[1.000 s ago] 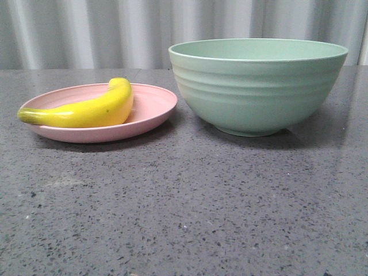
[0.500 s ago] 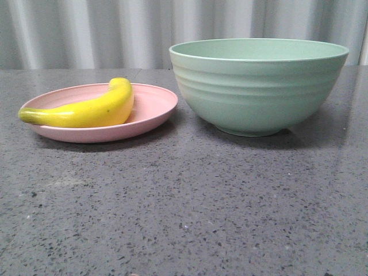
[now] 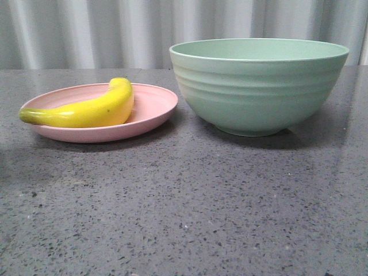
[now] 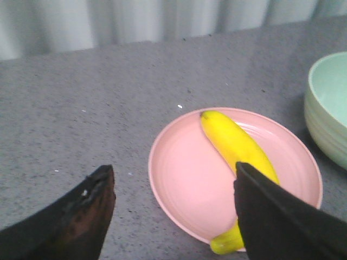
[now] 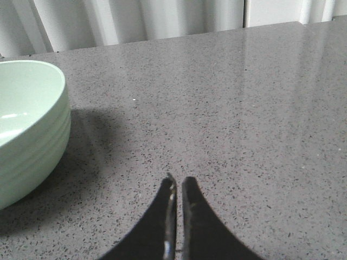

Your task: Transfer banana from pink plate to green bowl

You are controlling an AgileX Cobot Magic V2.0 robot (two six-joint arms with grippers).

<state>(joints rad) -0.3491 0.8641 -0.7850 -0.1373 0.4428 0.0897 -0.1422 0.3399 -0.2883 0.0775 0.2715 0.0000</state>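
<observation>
The yellow banana (image 3: 86,109) lies in the pink plate (image 3: 152,112) at the table's left, stem end at the plate's left rim. The green bowl (image 3: 257,86) stands to the right of the plate. In the left wrist view my left gripper (image 4: 173,179) is open and empty above the table, its black fingers (image 4: 81,216) wide apart, with the banana (image 4: 233,143) and the plate (image 4: 184,173) below them. In the right wrist view my right gripper (image 5: 178,183) is shut and empty over bare table, the bowl (image 5: 27,130) off to one side. Only a dark sliver of my left gripper shows at the left edge of the front view.
The table (image 3: 184,207) is a grey speckled stone surface. A pale pleated curtain (image 3: 115,31) runs along its far edge. The bowl's edge also shows in the left wrist view (image 4: 328,108).
In the front view a faint shadow has crept over the table's left side. The banana, plate and bowl have not moved.
</observation>
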